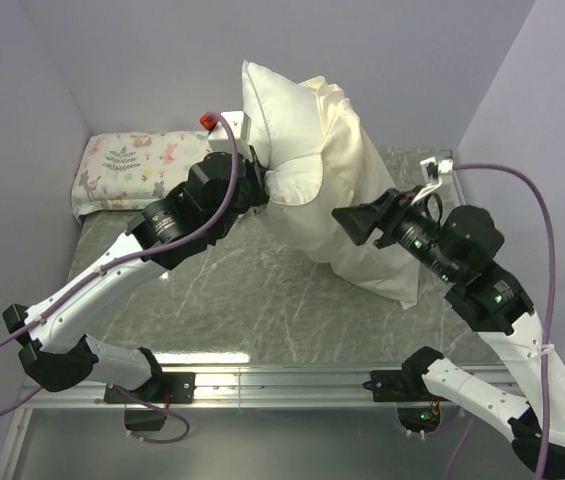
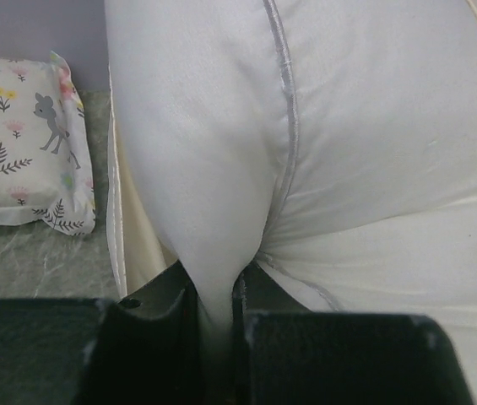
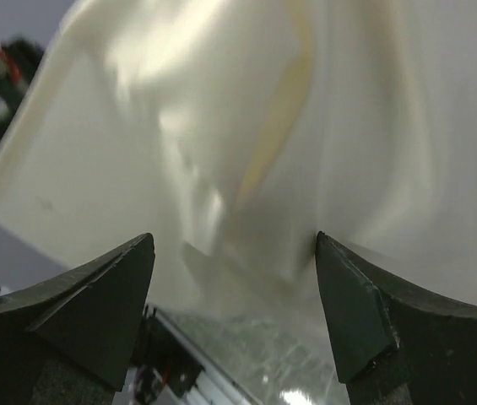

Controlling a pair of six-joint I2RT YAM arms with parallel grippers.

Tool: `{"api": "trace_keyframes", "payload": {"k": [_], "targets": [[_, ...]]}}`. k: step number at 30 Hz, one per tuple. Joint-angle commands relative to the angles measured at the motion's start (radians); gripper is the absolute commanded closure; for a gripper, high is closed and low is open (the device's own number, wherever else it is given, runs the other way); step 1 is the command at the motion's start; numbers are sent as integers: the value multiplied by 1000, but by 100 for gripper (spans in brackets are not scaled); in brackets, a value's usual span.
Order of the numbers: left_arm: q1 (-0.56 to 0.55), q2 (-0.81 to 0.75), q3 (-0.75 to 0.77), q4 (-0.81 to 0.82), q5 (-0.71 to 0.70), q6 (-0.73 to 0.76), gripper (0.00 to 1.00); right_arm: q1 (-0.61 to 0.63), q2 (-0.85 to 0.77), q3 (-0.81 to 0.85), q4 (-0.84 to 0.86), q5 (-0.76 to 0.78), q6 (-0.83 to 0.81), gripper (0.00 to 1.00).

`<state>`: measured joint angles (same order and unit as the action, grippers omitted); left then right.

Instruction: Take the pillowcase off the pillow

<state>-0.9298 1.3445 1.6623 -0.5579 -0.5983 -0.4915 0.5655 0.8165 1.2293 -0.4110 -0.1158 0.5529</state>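
Note:
The white pillow (image 1: pixel 274 110) stands raised off the table, tilted. The cream pillowcase (image 1: pixel 367 190) covers its right and lower part and hangs down to the table. My left gripper (image 1: pixel 265 183) is shut on a fold of the pillow (image 2: pixel 213 169), whose piped seam runs just right of the pinch. A strip of pillowcase (image 2: pixel 141 245) shows beside the left finger. My right gripper (image 1: pixel 350 222) stands open against the lower side of the pillowcase (image 3: pixel 246 126). Its fingertips (image 3: pixel 120 287) are spread wide with nothing between them, and the cloth ahead is blurred.
A small floral animal-print pillow (image 1: pixel 127 165) lies at the back left of the marbled table (image 1: pixel 242 290), also in the left wrist view (image 2: pixel 18 143). Lilac walls close in on three sides. A metal rail (image 1: pixel 282 375) runs along the near edge.

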Motion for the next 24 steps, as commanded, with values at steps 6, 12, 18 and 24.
{"api": "trace_keyframes", "payload": {"k": [6, 12, 18, 24], "targets": [[13, 47, 76, 46, 18, 13, 100, 157, -57, -162, 57, 191, -4, 25], [32, 62, 106, 33, 25, 18, 100, 169, -74, -258, 3, 292, 10, 94], [75, 62, 155, 21, 71, 19, 100, 169, -112, -427, 6, 363, 50, 100], [82, 77, 172, 3, 121, 18, 100, 171, -246, -476, 89, 260, 51, 64]]}}
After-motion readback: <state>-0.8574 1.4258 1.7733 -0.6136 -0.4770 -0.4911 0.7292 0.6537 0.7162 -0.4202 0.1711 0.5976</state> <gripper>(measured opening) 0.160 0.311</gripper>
